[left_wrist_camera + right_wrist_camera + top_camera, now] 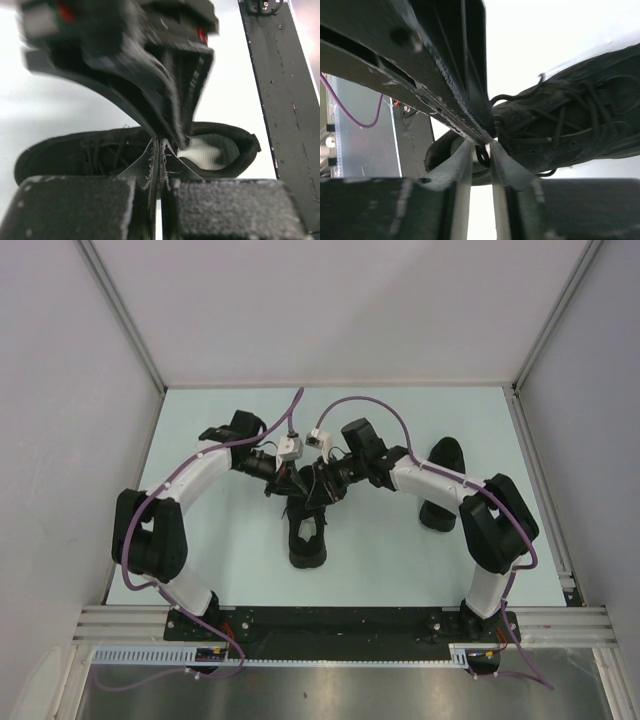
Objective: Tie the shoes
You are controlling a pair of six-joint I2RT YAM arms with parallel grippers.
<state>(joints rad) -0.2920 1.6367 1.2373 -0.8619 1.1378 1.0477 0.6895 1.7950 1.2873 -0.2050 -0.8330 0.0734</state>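
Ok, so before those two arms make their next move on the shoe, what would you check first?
1. Shoe resting sole down on the table: ok.
2. Left pincer shut: ok. Whether anything is caught in it: cannot tell.
3. Right pincer on a lace: ok, a loop sits between its nearly closed tips.
4. Room between the two pincers: not ok, they crowd tip to tip above the shoe.
5. Bow finished: cannot tell; the strands look loose and tangled.
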